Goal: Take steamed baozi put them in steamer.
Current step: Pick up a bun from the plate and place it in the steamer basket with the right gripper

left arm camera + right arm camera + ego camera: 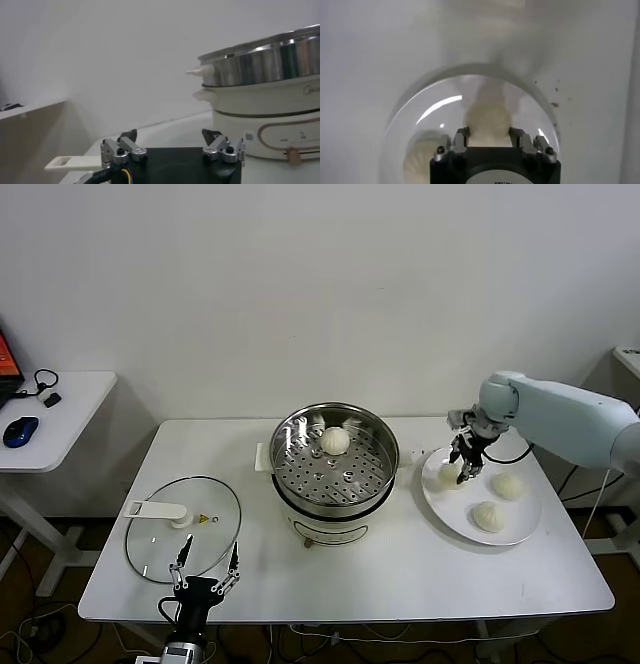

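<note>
Steamer [335, 484] wall stands between plate [520, 529] and tray; top open.

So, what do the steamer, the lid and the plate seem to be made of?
Steamer: polished metal, probably stainless steel, with mirror reflections; its base looks like white plastic. Lid: clear glass, the table shows through. Plate: glossy white, perhaps ceramic.

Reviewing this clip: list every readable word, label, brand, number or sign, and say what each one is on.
Nothing can be read in full.
Steamer base: grey lettering at the picture's edge, cut off and blurred; small square code sticker and control-panel marks, too small.
Glass lid: yellow triangular warning sign, no legible text.
Right gripper body: white print, cut off at the frame edge.
</note>
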You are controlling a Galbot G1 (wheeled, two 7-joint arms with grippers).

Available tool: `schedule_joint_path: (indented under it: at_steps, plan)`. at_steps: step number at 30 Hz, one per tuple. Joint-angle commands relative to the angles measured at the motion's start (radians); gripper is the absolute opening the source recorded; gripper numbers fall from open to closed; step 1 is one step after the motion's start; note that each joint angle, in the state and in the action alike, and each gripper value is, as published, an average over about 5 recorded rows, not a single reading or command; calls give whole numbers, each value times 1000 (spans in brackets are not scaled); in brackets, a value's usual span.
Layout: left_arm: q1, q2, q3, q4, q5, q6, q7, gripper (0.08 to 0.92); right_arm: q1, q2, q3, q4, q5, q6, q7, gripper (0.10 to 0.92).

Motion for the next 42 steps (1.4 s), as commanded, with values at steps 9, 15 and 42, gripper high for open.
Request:
schedule_joint_path:
  at_steps: [9,15,42]
  plan:
    - [-20,-3,10,18,-3,9,4,823,613,83,-277,382,469,-105,11,568]
    - [-23,-3,14,12,0,15,7,823,644,168,-234,431,544,-142,39,568]
    - [-14,4,-1,-2,-15,23,14,823,226,512,-100,199,553,-326,231,567]
